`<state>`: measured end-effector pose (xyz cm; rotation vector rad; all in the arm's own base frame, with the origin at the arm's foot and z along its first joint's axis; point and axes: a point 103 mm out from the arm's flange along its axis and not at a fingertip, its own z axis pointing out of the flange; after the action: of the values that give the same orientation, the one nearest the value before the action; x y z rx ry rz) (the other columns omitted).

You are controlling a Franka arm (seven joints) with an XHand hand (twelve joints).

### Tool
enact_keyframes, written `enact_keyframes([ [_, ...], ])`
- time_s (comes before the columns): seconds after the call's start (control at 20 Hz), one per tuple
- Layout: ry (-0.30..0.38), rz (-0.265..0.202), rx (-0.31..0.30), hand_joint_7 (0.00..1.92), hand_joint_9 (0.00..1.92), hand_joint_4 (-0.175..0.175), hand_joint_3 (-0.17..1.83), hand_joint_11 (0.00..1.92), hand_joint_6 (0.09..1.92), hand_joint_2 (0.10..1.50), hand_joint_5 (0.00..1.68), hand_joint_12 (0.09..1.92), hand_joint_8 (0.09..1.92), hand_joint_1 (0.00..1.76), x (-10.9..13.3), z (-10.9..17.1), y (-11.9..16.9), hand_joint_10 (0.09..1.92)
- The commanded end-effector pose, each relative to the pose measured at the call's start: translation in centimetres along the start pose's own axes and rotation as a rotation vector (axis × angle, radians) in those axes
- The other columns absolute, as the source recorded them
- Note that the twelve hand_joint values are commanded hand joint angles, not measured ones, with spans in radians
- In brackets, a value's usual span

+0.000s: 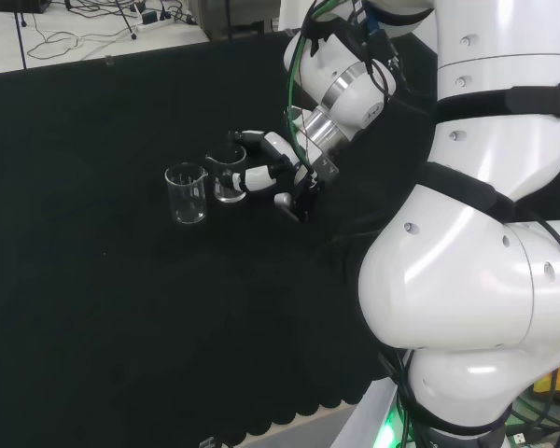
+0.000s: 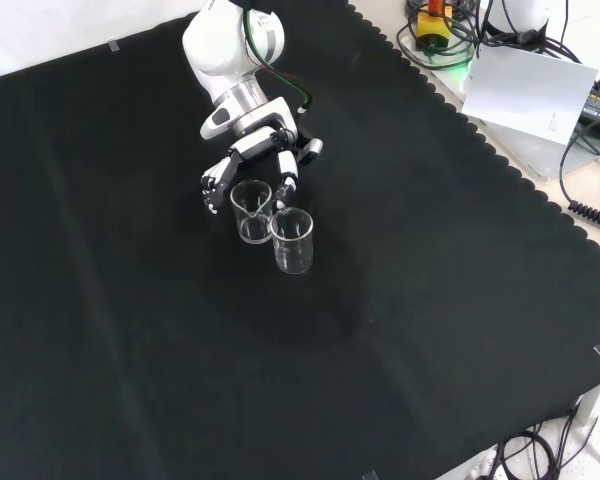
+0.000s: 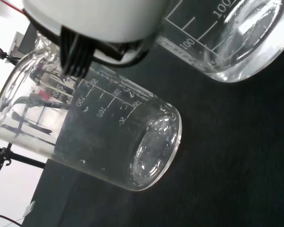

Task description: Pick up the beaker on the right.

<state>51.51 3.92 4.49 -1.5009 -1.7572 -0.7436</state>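
In the head view, going from the left, the black-clothed bench (image 1: 93, 308) lies bare across the left third of the frame. Left of centre stand two clear glass beakers, upright and side by side. The left beaker (image 1: 187, 193) stands free with cloth all round it. The right beaker (image 1: 227, 176) stands just beside it, a little higher in the frame, and the two look to be touching or nearly so. The robot hand (image 1: 271, 173) reaches in from the right at the frame's middle, its black and white fingers (image 1: 247, 178) curled partway round the right beaker's wall, one above and one across its near side. Whether they press on the glass cannot be told. Both beakers rest on the cloth. To the right, the arm's white links (image 1: 467, 261) take up the frame from top to bottom.

In the front view, the same pair sits in the upper left-centre. The beaker nearer the robot hand (image 2: 251, 211) is to the left and higher, its spout toward the frame's bottom, and the other beaker (image 2: 292, 240) is lower and right, touching it. The robot hand (image 2: 255, 150) comes down from the top, with its fingers spread on both sides of the upper beaker.

In the wrist view, two graduated beakers appear close, one large in the middle (image 3: 104, 132) and one at the upper right (image 3: 227, 38), with black cloth between them.
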Motion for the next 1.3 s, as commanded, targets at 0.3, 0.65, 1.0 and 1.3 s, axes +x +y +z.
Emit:
enact_keyframes([
  [0.3,0.017,-0.004,0.010,0.34,0.45,-0.049,0.64,0.06,0.09,0.51,0.52,1.36,0.67,0.96,-0.07,0.23,0.42,0.60],
  [0.65,0.011,-0.007,0.021,0.33,0.44,-0.050,0.64,0.05,0.09,0.51,0.51,1.36,0.68,0.96,0.04,0.53,0.43,0.60],
  [1.0,0.006,-0.013,0.015,0.32,0.44,-0.051,0.63,0.05,0.09,0.51,0.50,1.36,0.68,0.96,0.33,0.67,0.57,0.60],
  [1.3,0.006,-0.005,0.007,0.32,0.44,-0.051,0.63,0.05,0.09,0.51,0.50,1.36,0.68,0.96,0.33,0.73,0.76,0.60],
])
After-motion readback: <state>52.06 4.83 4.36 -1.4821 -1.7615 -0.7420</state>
